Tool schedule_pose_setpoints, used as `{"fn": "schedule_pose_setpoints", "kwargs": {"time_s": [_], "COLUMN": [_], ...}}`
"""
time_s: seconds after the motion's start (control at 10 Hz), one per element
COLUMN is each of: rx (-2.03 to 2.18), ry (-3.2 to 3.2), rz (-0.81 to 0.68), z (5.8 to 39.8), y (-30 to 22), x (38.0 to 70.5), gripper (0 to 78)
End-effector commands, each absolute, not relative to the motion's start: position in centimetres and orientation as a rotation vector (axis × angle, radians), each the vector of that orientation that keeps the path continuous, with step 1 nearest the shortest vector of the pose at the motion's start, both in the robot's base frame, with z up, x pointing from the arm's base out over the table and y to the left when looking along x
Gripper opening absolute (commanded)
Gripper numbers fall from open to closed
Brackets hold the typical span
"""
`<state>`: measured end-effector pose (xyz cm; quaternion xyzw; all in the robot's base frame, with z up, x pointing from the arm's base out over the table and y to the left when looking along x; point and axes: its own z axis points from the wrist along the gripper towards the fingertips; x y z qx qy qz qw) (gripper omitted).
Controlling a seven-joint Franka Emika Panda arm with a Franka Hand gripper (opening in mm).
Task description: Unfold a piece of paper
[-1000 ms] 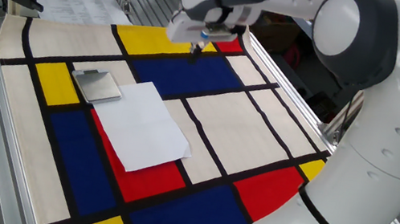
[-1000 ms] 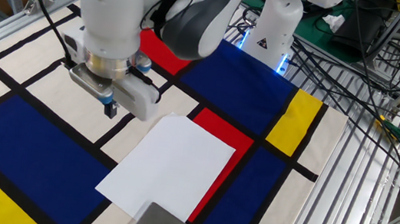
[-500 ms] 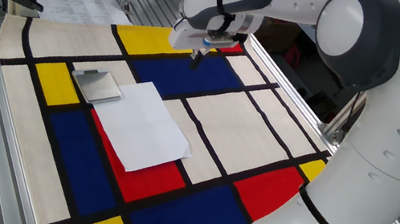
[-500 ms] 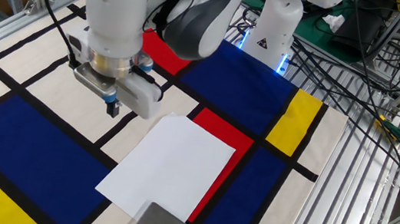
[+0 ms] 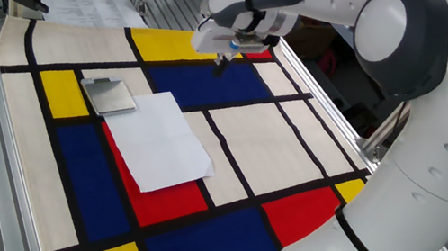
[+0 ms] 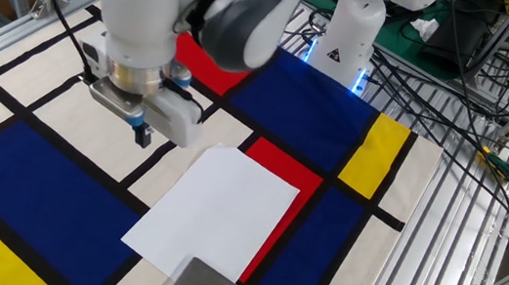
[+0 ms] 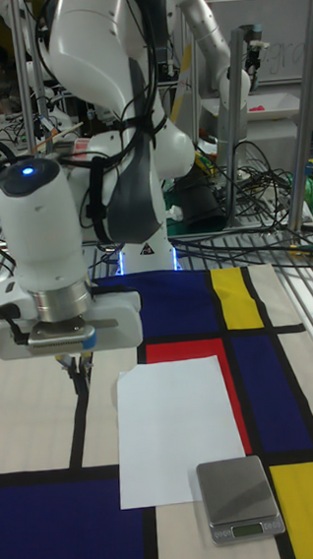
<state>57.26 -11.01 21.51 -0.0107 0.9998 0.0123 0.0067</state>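
On the colour-blocked surface [image 6: 24, 171] the piece of paper [image 6: 220, 219] is seen lying flat beside the grey plate [image 5: 108, 95], and the empty, seemingly nearly closed end effector [image 6: 140, 134], held aside, is best lowered onto a free edge.

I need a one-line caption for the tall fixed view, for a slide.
The gripper hangs beside a flat white piece of paper; a grey plate sits at its corner.
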Motion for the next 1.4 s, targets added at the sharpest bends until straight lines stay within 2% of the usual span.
{"fn": "schedule_pose_setpoints", "kwargs": {"time_s": [0.1, 0.3, 0.5, 0.8, 1.0, 1.4], "rx": [-0.022, -0.036, -0.15, -0.058, 0.148, 0.168], "ry": [3.176, 3.181, 3.174, 3.187, 3.208, 3.229], "rz": [0.145, 0.107, -0.105, -0.072, -0.042, 0.027], "z": [22.6, 23.2, 23.2, 23.5, 25.3, 27.2], "y": [-10.8, -10.2, -10.2, -10.0, -8.2, -7.8], "x": [56.9, 56.5, 56.5, 56.3, 55.0, 53.2], "gripper": [1.1, 1.1, 1.1, 1.1, 1.1, 1.1]}}
